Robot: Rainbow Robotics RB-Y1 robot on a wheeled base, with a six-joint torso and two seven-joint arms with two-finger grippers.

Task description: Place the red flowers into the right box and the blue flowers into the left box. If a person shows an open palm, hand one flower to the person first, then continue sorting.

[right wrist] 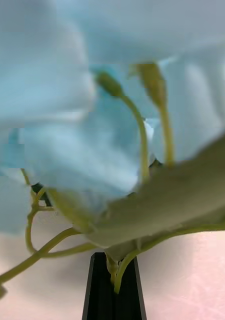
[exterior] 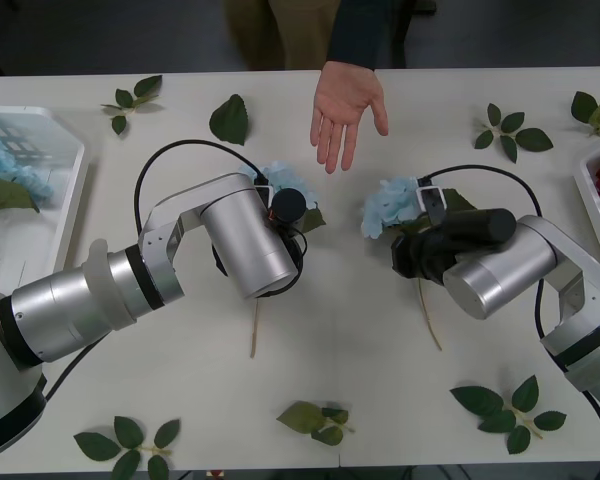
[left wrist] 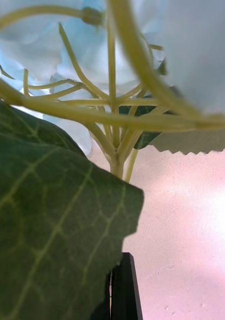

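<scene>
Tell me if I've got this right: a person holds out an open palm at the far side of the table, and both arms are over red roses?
Not quite. The open palm is there, but both arms are over pale blue flowers, not red roses, as the front view shows.

The left arm is stretched forward over the table's middle, its wrist angled down and its gripper point(exterior: 285, 205) closed, the black fingers point(left wrist: 123, 290) pressed together. The right arm is bent inward from the right edge, and its gripper point(exterior: 420, 235) is likewise closed, fingers point(right wrist: 112, 292) pressed together.
</scene>
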